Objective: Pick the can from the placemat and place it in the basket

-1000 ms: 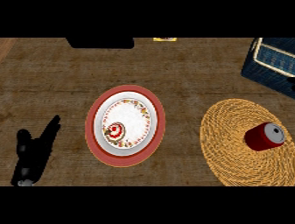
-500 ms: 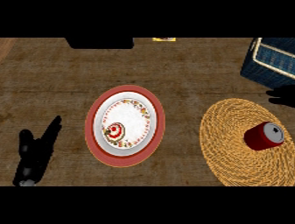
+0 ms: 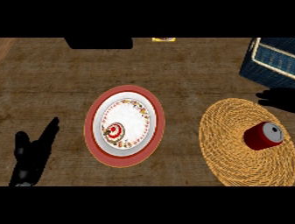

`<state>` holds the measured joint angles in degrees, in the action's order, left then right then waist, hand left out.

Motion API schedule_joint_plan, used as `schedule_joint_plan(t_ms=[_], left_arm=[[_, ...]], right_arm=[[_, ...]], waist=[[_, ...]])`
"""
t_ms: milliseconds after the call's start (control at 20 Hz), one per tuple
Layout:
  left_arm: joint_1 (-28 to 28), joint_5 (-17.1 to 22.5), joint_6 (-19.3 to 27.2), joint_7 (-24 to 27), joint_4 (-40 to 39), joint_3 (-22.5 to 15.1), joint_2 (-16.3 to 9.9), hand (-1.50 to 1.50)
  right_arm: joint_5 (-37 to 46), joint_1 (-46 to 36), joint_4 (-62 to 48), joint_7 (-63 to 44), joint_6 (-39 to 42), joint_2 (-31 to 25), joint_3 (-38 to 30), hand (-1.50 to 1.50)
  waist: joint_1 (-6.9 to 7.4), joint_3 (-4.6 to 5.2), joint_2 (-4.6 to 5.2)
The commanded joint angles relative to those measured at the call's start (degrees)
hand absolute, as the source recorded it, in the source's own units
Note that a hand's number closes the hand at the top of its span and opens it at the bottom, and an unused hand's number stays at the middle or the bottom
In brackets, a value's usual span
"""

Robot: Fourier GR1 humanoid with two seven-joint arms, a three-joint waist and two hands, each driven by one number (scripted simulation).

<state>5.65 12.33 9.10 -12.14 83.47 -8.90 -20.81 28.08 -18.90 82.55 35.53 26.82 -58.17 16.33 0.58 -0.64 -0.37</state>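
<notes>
Lower left of the frame, the left hand (image 3: 32, 154): solid black, slim tapering fingers, a faint grey glint near its base. Right edge, the right hand (image 3: 286, 99): equally black, a dark blunt-fingered outline, no markings visible.

The dark blue woven basket with pale trim (image 3: 280, 61) is cut off by the right edge, so only one corner shows. The black right robot hand (image 3: 288, 99) also runs off the right edge, and its fingers are too dark to make out. A black boxy thing (image 3: 99, 42) and a small yellow thing (image 3: 164, 39) are cut off at the top.
</notes>
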Motion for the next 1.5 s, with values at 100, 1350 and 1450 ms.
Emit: schedule_joint_plan(t_ms=[100,1350,1450], left_arm=[[4.3,-0.3,-1.2,0.9,-2.8,-1.9,3.1,0.00],[1.3,-3.0,-2.8,-1.6,-3.3,2.0,5.0,0.00],[1.7,-2.1,-4.6,-0.7,-5.2,2.7,4.7,0.00]], right_arm=[[2.5,1.1,-2.8,2.3,-0.3,3.4,1.0,-1.50],[20.0,2.0,-10.8,2.9,-7.4,14.5,3.9,-1.50],[18.3,0.5,-9.7,3.2,-4.1,13.1,1.7,-1.50]], waist=[[-0.19,0.64,0.40],[-0.31,0.61,0.48],[-0.41,0.65,0.45]])
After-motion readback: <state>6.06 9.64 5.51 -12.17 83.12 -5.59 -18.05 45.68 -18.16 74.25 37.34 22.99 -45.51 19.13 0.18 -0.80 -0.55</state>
